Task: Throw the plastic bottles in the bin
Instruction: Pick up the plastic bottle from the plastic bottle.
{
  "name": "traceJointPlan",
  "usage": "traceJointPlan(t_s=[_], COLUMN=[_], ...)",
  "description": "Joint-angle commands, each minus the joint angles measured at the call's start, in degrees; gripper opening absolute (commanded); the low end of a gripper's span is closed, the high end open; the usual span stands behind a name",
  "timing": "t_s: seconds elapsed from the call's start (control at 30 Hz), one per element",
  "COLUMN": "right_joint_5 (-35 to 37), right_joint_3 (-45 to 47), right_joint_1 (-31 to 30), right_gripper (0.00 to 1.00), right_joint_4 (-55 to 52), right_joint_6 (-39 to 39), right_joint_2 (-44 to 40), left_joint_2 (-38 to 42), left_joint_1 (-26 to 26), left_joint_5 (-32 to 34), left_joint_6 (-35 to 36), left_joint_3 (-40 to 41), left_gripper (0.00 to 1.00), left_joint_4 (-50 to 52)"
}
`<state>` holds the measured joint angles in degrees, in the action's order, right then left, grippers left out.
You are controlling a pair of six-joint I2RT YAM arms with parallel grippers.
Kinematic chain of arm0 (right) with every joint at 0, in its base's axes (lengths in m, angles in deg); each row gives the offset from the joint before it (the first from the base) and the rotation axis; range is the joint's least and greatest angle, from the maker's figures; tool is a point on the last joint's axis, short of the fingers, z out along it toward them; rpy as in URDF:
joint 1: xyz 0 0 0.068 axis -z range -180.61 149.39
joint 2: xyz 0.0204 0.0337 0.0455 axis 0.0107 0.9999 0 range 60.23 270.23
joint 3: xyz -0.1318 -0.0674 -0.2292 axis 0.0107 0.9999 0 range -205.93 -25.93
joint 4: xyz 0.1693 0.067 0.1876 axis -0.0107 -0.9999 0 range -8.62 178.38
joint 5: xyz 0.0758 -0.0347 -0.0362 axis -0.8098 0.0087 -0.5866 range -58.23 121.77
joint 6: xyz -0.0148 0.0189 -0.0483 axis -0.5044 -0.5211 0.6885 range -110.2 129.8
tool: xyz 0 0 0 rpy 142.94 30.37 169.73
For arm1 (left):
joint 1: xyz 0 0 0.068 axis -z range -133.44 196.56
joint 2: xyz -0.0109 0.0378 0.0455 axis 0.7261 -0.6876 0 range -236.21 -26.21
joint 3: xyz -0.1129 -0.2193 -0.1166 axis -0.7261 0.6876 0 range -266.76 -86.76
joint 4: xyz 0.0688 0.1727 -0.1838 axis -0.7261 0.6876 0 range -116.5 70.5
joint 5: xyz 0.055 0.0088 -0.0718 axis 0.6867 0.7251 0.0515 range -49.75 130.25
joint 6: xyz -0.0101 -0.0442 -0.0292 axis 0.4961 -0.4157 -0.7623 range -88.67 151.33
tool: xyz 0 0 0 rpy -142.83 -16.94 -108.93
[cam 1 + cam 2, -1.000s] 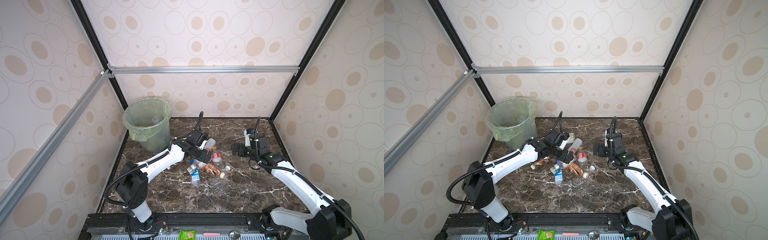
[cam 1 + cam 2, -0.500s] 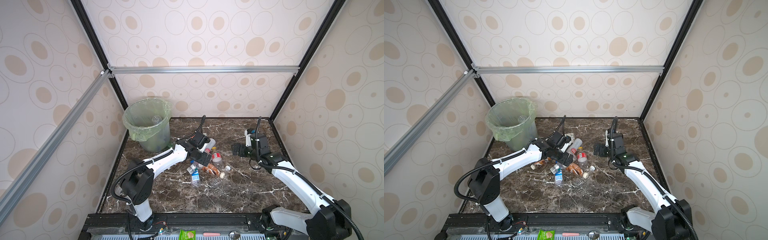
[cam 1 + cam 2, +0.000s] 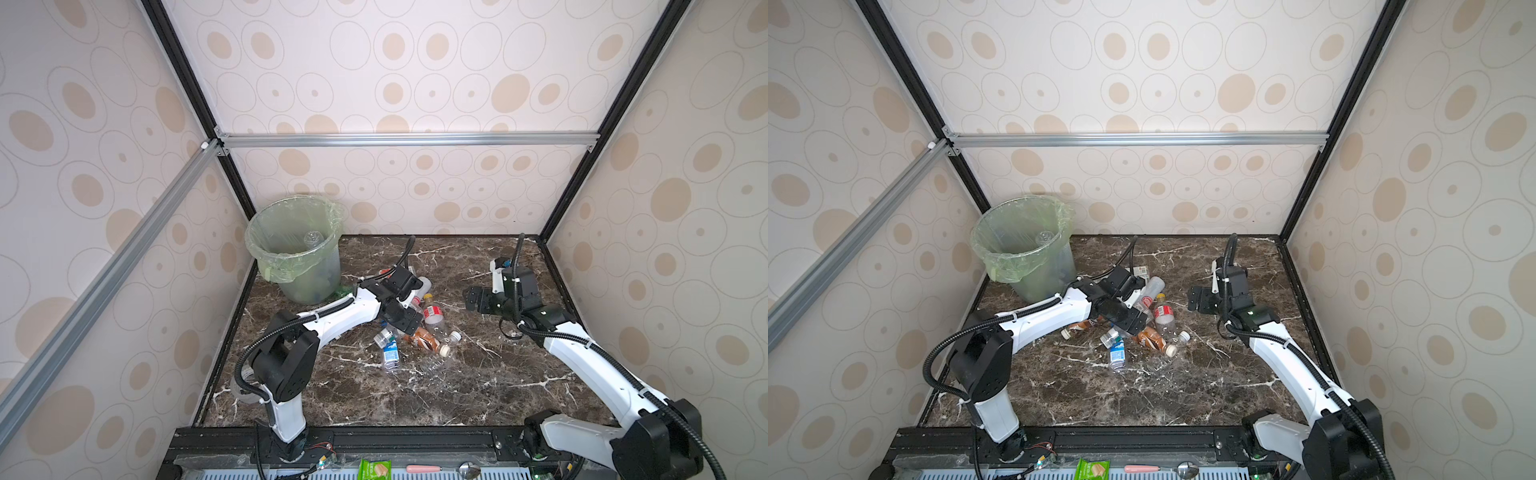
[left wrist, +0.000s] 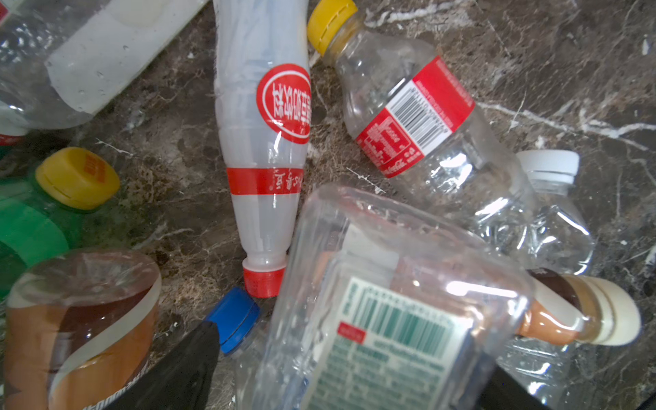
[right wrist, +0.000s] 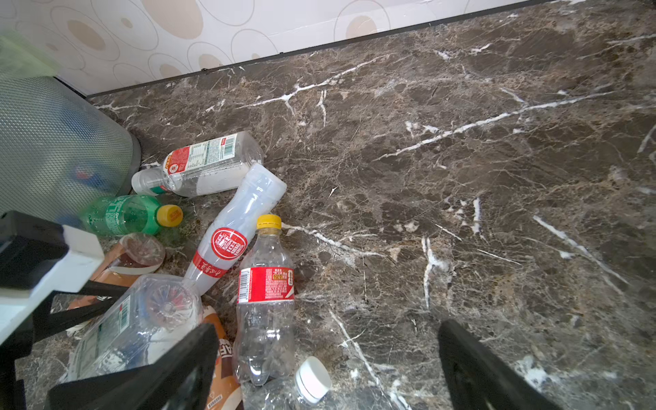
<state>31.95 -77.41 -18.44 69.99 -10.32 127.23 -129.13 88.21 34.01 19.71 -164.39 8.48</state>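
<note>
Left fingers (image 4: pixel 184 362) advanced, spread around a clear bottle (image 4: pixel 390 301) on marble (image 4: pixel 568 71); right fingers (image 5: pixel 479 362) apart.

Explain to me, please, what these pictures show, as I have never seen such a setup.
Two robot arms stand at a marble table inside a walled booth. Both top views look down from above; the other two come from cameras on each arm's wrist. A heap of plastic bottles lies near the bin, which already holds one. The left gripper has its jaws astride a clear bottle; a firm grip is not evident. The right gripper is open and empty.
</note>
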Motion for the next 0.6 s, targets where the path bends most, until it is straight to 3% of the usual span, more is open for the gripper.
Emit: traceJointPlan(t_s=[0.0, 0.17, 0.57], right_joint_5=[-0.4, -0.9, -1.5], right_joint_3=[0.8, 0.9, 1.1], right_joint_1=[0.6, 1.0, 1.5], right_gripper=[1.00, 1.00, 1.00], right_joint_4=[0.3, 0.6, 0.7], right_joint_6=[-0.2, -0.4, -0.8], right_joint_2=[-0.4, -0.3, -0.5], left_joint_2=[-0.4, -0.4, -0.7], left_joint_1=[0.3, 0.3, 0.0], left_joint_5=[1.2, 1.5, 1.4], left_joint_6=[2.3, 2.8, 3.6], left_joint_3=[-2.9, -3.5, -5.0], left_gripper=[0.90, 0.77, 0.62], left_joint_4=[1.8, 1.6, 1.1])
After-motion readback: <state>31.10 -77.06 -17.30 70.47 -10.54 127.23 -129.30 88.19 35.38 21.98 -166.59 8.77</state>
